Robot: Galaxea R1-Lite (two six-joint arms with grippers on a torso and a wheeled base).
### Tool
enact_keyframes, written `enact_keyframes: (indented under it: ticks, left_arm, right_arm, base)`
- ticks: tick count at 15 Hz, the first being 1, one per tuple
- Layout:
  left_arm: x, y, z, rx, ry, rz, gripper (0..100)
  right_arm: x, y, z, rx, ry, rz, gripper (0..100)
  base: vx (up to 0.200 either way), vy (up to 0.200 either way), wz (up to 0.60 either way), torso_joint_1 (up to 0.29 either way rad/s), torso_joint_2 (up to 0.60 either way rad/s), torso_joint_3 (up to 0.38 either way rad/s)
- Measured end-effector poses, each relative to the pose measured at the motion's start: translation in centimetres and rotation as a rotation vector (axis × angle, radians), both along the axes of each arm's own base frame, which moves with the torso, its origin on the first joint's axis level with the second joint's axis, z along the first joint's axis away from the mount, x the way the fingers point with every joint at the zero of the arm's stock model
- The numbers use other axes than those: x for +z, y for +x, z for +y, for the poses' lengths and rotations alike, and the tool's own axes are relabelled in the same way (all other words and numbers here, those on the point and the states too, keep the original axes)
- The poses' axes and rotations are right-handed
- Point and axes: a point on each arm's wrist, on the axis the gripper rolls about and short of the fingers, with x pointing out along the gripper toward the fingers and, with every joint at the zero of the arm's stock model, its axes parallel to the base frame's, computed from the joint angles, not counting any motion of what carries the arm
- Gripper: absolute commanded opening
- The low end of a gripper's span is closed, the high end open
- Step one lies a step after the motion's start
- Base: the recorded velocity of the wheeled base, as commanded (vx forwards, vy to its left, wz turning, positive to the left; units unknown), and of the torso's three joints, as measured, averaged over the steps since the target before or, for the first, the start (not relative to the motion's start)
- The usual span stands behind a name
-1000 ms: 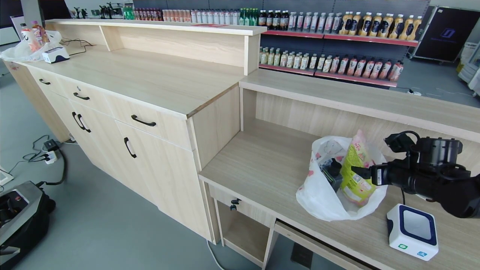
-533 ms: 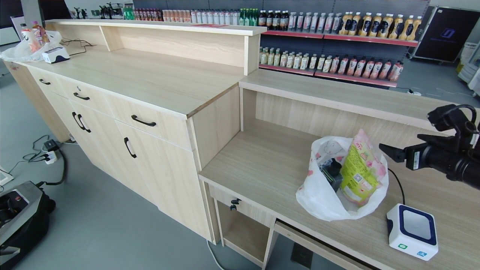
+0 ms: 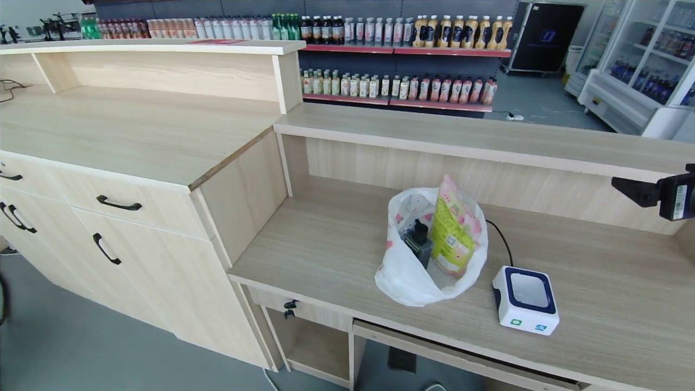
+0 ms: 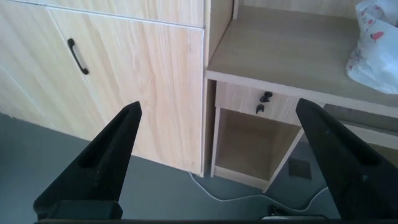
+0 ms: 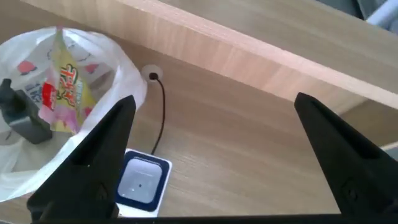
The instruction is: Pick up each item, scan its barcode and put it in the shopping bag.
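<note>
Wooden counter (image 3: 336, 244); white shopping bag (image 3: 402, 277) open on it, green snack pouch (image 3: 453, 233) upright inside; scanner (image 3: 526, 298) just beside bag; dark item (image 3: 417, 244) in bag beside pouch; right gripper (image 5: 214, 99) above counter, jaws wide apart, empty; left gripper (image 4: 217, 109) likewise.

Snack pouch (image 3: 453, 233): red characters and a small square code on the front, too small to read.
Scanner (image 3: 525, 298): one green and one blue icon on its front edge, no legible words.
White sticker (image 3: 678, 202): on the right gripper (image 5: 214, 158), dark print, unreadable.
Black cabinet (image 3: 547, 35): blue emblem, no letters legible.
Shelf bottles (image 3: 396, 87): labels too small to read.
</note>
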Motion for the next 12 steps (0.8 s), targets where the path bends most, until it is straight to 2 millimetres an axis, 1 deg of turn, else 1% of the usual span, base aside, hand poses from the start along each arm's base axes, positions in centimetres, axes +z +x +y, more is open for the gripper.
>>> enact_keyframes:
  ticks: [3,5,6,9,11,12]
  left_arm:
    - [0.0,0.0,0.0,0.0,0.0,0.0,100]
    - [0.0,0.0,0.0,0.0,0.0,0.0,100]
    - [0.0,0.0,0.0,0.0,0.0,0.0,100]
    - [0.0,0.0,0.0,-0.001,0.0,0.0,100]
    - [0.0,0.0,0.0,0.0,0.0,0.0,100]
    - [0.0,0.0,0.0,0.0,0.0,0.0,100]
  right_arm:
    - [2.5,-2.6,0.4,-0.034,0.048,0.006,100]
    - [3.1,-4.5,0.7,-0.041,0.071,-0.006,100]
    - [3.0,-5.5,0.9,-0.051,0.077,-0.006,100]
    - [0.9,-8.4,1.3,-0.084,0.114,-0.026,100]
    - [-1.6,-10.1,1.6,-0.085,0.137,-0.054,100]
    - [-3.7,-11.1,1.8,-0.088,0.156,-0.046,100]
  base:
    - [0.0,0.0,-0.6,0.004,0.0,0.002]
    - [0.0,0.0,-0.6,0.0,0.0,0.002]
    - [0.0,0.0,-0.6,0.007,0.0,0.002]
    - [0.0,0.0,0.0,0.0,0.0,0.0]
    - [0.0,0.0,0.0,0.0,0.0,0.0]
    - [0.0,0.0,0.0,0.0,0.0,0.0]
